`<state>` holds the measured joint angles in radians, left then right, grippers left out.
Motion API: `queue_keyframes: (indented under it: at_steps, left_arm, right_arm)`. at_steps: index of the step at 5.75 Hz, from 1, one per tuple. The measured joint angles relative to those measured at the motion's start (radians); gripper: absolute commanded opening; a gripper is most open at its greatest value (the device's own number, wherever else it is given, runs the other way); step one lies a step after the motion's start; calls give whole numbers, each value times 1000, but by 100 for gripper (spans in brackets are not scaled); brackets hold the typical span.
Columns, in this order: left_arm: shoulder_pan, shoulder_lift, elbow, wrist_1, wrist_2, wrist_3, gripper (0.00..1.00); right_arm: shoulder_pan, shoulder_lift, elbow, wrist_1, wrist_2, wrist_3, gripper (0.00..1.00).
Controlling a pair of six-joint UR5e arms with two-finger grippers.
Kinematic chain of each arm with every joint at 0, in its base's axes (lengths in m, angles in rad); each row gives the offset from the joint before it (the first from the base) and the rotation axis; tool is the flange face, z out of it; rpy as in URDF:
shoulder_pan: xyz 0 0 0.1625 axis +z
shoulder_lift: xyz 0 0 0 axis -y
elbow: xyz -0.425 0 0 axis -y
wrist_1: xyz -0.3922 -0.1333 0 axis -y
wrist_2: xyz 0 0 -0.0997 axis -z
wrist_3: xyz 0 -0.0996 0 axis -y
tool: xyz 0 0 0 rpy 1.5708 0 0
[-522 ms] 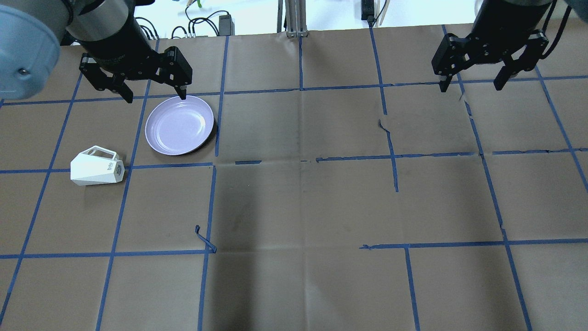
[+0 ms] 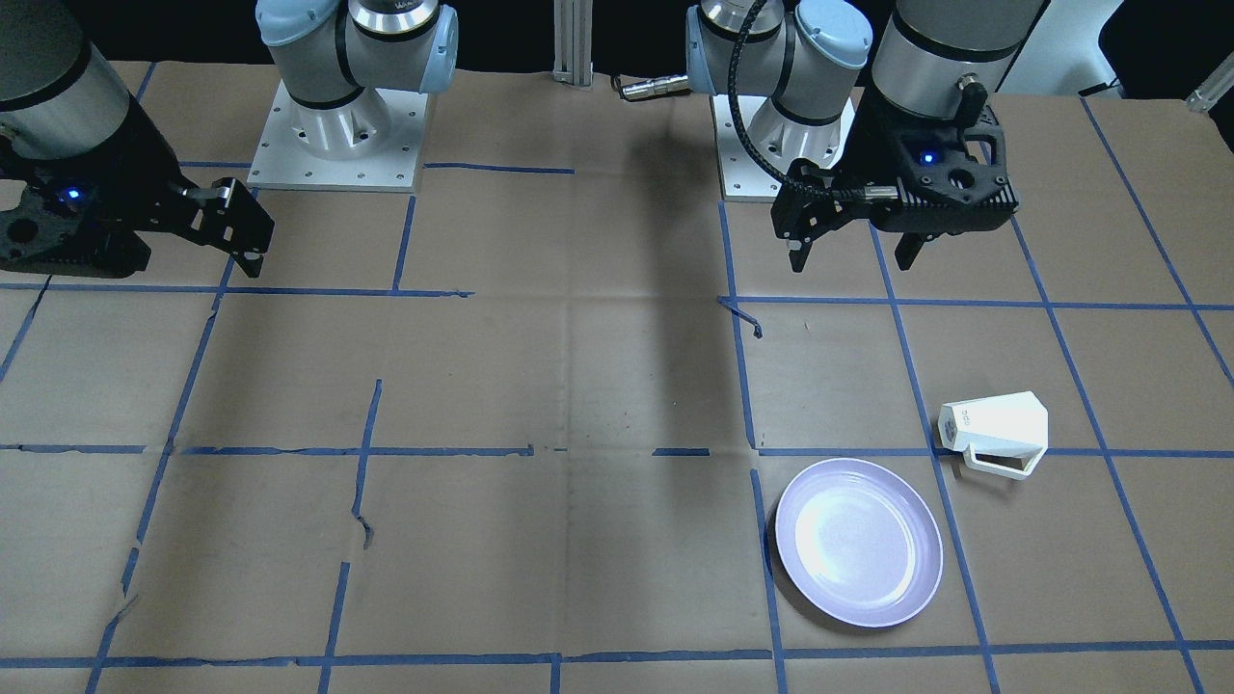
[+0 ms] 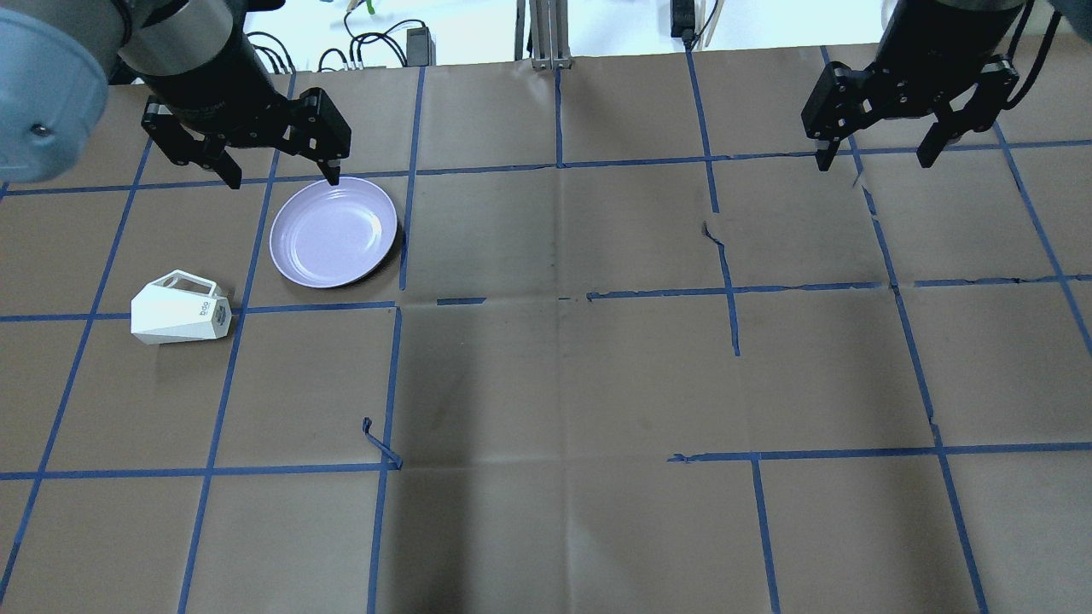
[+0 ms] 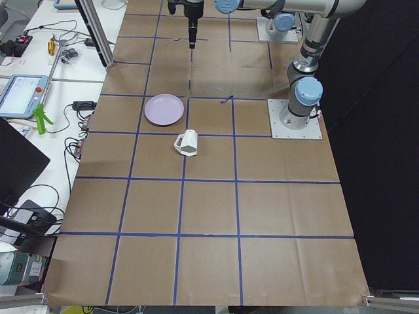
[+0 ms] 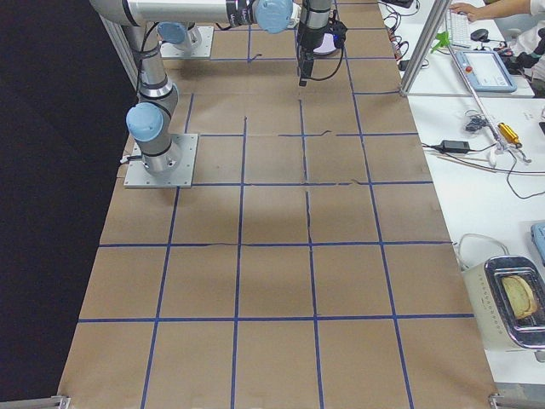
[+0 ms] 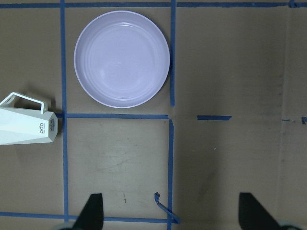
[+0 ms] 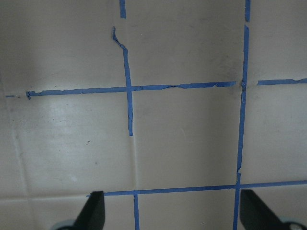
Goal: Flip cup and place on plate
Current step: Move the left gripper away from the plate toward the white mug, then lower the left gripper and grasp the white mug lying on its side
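Observation:
The white faceted cup [image 3: 179,311] lies on its side on the paper-covered table, handle toward the far side, marked base pointing toward the table's middle. It also shows in the front view [image 2: 998,429] and at the left edge of the left wrist view [image 6: 26,132]. The lavender plate [image 3: 334,232] sits empty just beyond it, apart from it [image 2: 858,542] [image 6: 122,58]. My left gripper [image 3: 283,175] hangs open and empty above the table on my side of the plate. My right gripper [image 3: 873,162] hangs open and empty over the far right of the table.
Blue tape lines grid the brown paper, with a loose tape curl [image 3: 380,443] and a torn strip [image 3: 712,230]. The arm bases [image 2: 337,125] stand at the robot's side. Cables [image 3: 375,43] lie past the far edge.
My left gripper has shifted slightly left and toward the far edge, still open. The cup, plate and right gripper have not moved.

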<state>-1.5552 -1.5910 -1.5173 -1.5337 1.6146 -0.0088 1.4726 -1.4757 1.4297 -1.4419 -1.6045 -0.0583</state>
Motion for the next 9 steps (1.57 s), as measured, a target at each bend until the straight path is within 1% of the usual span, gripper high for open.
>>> queue_keyframes:
  at_steps: [2, 4, 5, 6, 7, 9]
  left_arm:
    - [145, 24, -16, -2, 0, 118, 99]
    - [324, 29, -19, -24, -4, 336, 99]
    - [425, 24, -13, -42, -8, 415, 99]
    - [518, 8, -7, -50, -30, 519, 99]
    - [611, -26, -1, -51, -76, 651, 99]
    - [777, -135, 17, -39, -200, 900, 99]
  right_arm:
    - [-1, 0, 0, 0, 0, 0, 100]
    - [0, 0, 0, 0, 0, 0, 100]
    - [0, 0, 0, 0, 0, 0, 100]
    - [0, 0, 0, 0, 0, 0, 100]
    - [0, 0, 0, 0, 0, 0, 100]
    - [0, 0, 0, 0, 0, 0, 100]
